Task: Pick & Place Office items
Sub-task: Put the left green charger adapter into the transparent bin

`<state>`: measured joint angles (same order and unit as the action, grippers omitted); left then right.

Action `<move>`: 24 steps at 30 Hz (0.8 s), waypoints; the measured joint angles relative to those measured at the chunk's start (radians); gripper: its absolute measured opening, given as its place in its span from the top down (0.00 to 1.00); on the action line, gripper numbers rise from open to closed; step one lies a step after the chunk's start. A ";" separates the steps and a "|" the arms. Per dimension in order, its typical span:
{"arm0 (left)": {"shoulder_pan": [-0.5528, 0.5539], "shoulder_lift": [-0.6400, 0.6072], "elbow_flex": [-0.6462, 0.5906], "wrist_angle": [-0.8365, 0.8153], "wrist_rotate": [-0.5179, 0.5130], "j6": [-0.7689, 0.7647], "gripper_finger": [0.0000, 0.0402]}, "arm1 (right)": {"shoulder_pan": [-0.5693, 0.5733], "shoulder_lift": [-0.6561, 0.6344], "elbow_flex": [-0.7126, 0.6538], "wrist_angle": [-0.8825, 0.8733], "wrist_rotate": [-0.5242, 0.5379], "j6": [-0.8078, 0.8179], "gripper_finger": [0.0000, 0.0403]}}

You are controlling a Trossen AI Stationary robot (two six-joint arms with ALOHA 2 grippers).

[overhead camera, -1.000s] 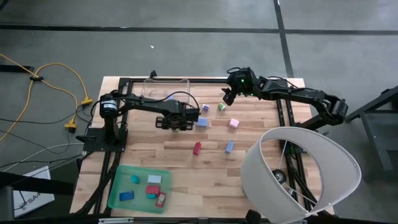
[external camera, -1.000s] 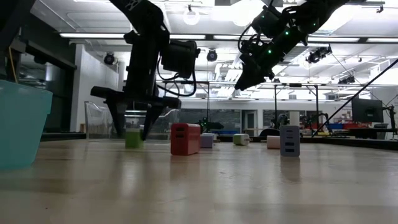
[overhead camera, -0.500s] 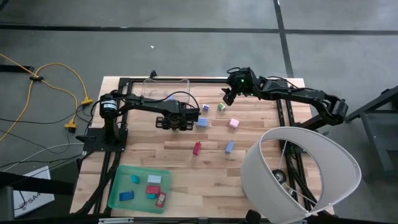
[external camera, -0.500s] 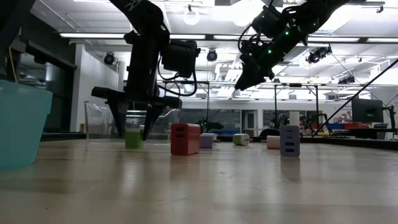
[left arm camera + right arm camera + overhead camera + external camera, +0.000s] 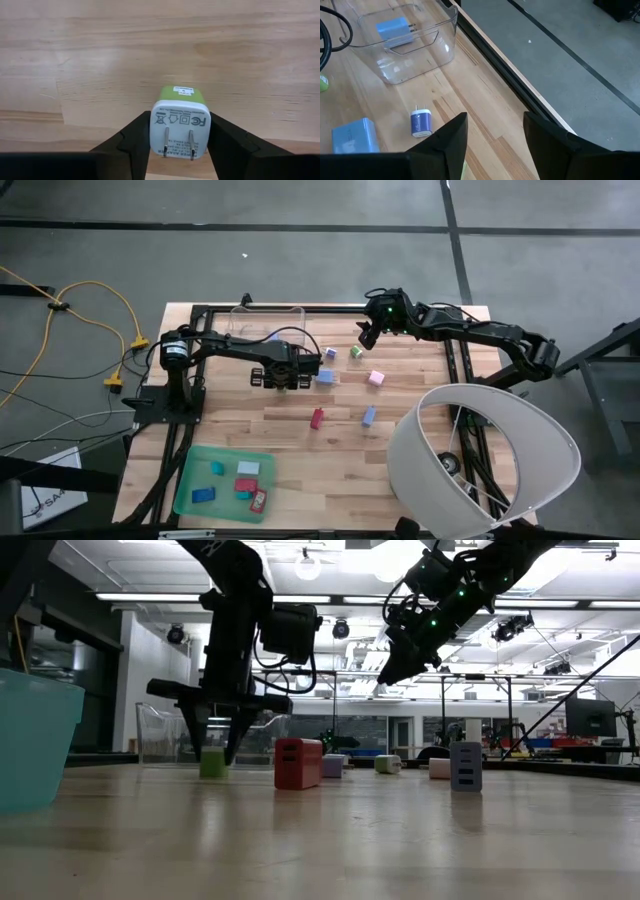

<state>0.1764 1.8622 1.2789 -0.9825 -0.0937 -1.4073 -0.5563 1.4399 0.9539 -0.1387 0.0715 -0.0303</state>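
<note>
As the left gripper [image 5: 179, 136] presses its two fingers against the sides of one green-and-white plug block [image 5: 182, 97] standing on the wooden table [image 5: 330, 460], the right gripper [image 5: 364, 338] hangs above the far edge, fingers apart around nothing.

Six other office items lie loose at mid-table: a dark blue plug [image 5: 329, 353], a green-and-white piece [image 5: 356, 352], a light blue block [image 5: 323, 376], a pink block [image 5: 376, 378], a red block [image 5: 317, 418] and a grey-blue block [image 5: 369, 416]. One blue plug [image 5: 392, 27] sits inside the single clear bin [image 5: 268, 312] at the far edge. At least five pieces, in teal, white, red and blue, rest in the one green tray [image 5: 190, 470] at the near left corner.

Grey floor surrounds the table, with a yellow cable [image 5: 90, 300] to its left. Beyond, ceiling lights line a large hall.
</note>
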 joint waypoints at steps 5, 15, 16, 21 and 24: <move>0.000 0.000 0.000 0.000 0.000 0.000 0.60 | 0.000 0.000 0.000 0.000 0.000 0.000 0.55; 0.000 -0.007 0.000 -0.005 0.040 0.001 0.61 | 0.000 0.000 0.000 0.000 0.000 0.000 0.55; 0.000 -0.012 0.000 -0.008 0.042 0.001 0.61 | 0.000 0.000 0.000 0.000 0.000 0.000 0.55; 0.000 -0.051 0.001 -0.028 0.042 0.001 0.61 | 0.000 0.000 0.000 0.000 0.000 0.000 0.55; 0.000 -0.089 0.001 -0.052 0.038 0.000 0.61 | 0.000 0.000 0.000 0.000 0.000 0.000 0.55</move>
<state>0.1768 1.7731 1.2800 -1.0343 -0.0554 -1.4071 -0.5561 1.4399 0.9539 -0.1387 0.0715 -0.0303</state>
